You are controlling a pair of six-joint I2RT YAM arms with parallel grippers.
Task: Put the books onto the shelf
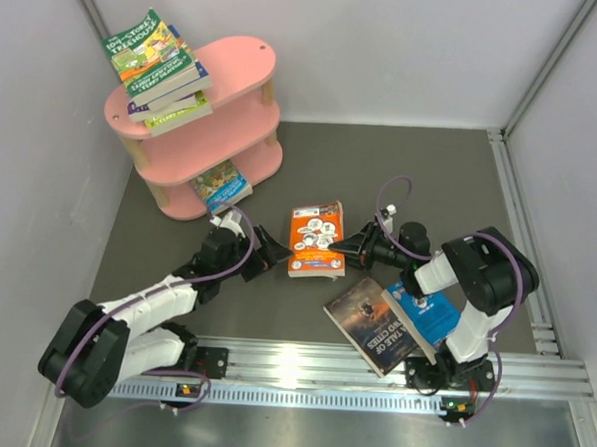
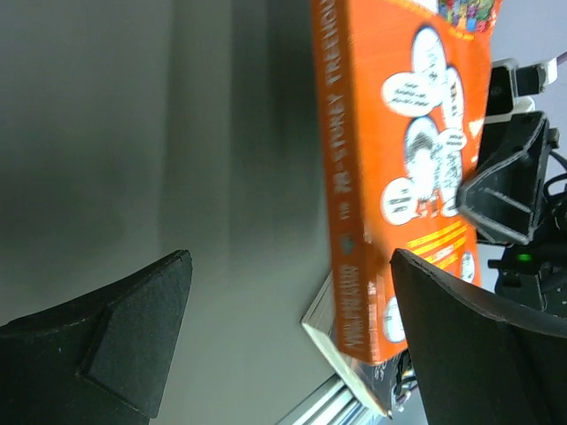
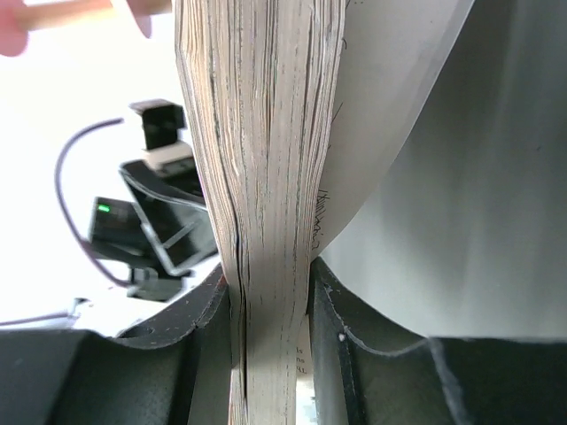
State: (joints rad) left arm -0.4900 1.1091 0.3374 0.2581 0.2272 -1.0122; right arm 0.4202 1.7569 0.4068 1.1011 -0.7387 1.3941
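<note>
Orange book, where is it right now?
In the top view, the orange book is mid-table between the two arms. The right gripper pinches its page edge, and the open left gripper is close on its other side.

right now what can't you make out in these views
Top view: blue book, partly under the right arm; lowest-tier book, half covered by the shelf board above.
Right wrist: orange book, only page edges show, cover unseen.
Left wrist: orange book's spine title, blurred and cut by the top edge.
</note>
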